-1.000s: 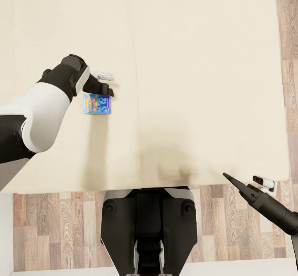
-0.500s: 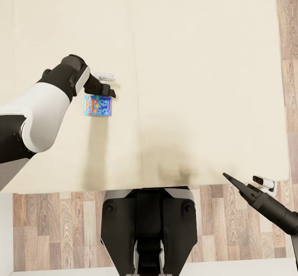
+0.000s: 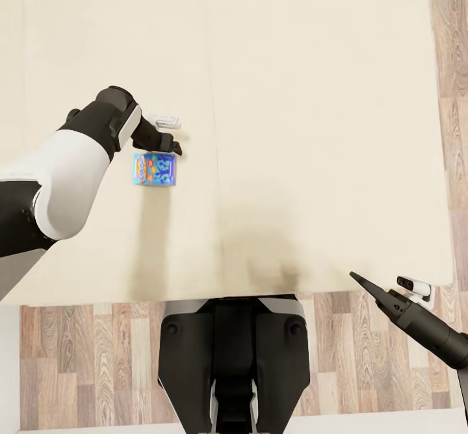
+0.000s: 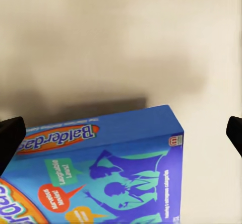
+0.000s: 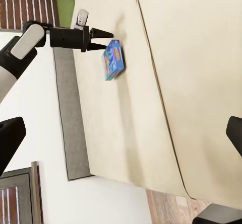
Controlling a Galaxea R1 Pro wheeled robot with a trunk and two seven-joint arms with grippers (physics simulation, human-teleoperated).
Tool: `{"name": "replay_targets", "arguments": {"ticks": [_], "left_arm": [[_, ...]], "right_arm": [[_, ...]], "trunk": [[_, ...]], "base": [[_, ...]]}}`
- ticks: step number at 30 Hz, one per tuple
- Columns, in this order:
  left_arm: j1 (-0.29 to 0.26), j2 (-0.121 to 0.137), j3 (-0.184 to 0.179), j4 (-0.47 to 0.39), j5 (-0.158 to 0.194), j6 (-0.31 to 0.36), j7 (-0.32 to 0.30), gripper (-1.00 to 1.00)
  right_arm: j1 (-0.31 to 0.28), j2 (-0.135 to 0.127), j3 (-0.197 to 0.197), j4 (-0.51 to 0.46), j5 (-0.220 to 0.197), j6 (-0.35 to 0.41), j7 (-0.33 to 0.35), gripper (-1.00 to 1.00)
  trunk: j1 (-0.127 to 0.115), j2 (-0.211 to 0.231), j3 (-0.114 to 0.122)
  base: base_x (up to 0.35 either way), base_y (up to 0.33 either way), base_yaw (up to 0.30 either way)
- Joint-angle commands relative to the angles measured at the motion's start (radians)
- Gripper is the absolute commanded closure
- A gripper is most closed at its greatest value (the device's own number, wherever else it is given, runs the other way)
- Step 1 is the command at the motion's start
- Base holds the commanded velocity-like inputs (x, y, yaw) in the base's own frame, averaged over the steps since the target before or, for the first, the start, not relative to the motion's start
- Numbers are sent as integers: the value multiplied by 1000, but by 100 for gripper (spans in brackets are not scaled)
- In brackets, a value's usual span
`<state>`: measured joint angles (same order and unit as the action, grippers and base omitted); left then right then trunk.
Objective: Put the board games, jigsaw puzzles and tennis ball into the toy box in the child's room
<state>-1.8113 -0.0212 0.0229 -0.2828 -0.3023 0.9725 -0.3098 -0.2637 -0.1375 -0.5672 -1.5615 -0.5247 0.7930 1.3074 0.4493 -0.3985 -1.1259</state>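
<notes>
A small, mostly blue board game [image 3: 155, 169] lies flat on the beige bed [image 3: 312, 128], left of the middle. My left gripper [image 3: 174, 148] hangs open just past the box's far edge, and nothing sits between its fingers. In the left wrist view the printed lid [image 4: 101, 168] is close, with one dark fingertip [image 4: 10, 138] at each side edge of the picture. The right wrist view takes in the same box [image 5: 113, 59] and the left gripper [image 5: 108, 39] beside it. My right gripper [image 3: 356, 276] is open and empty, off the bed's near right corner.
Wood-plank floor [image 3: 97, 356] runs along the bed's near edge and right side. My own dark base [image 3: 234, 356] stands against the near edge. The right wrist view shows the bed's dark grey frame [image 5: 65, 108] and a white wall beside it.
The whole head view has shifted a little, so bed and box sit slightly lower in the picture. The left gripper's finger has crept slightly to the right. The right arm has not moved.
</notes>
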Motion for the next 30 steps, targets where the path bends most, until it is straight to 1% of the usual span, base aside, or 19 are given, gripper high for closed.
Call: {"name": "replay_targets", "arguments": {"ticks": [1, 22, 30], "left_arm": [[0, 0, 3, -1, -11, 3, -8, -100], [1, 2, 5, 8, -9, 11, -7, -100], [13, 4, 5, 8, -8, 6, -5, -100]], "right_arm": [[0, 0, 0, 0, -3, 8, 1, -100], [0, 1, 0, 0, -3, 8, -3, -100], [0, 0, 0, 0, -3, 8, -5, -100]], "trunk": [[1, -1, 0], [1, -1, 6], [1, -1, 7]], "base": [[0, 0, 0], [0, 0, 0], [0, 0, 0]]}}
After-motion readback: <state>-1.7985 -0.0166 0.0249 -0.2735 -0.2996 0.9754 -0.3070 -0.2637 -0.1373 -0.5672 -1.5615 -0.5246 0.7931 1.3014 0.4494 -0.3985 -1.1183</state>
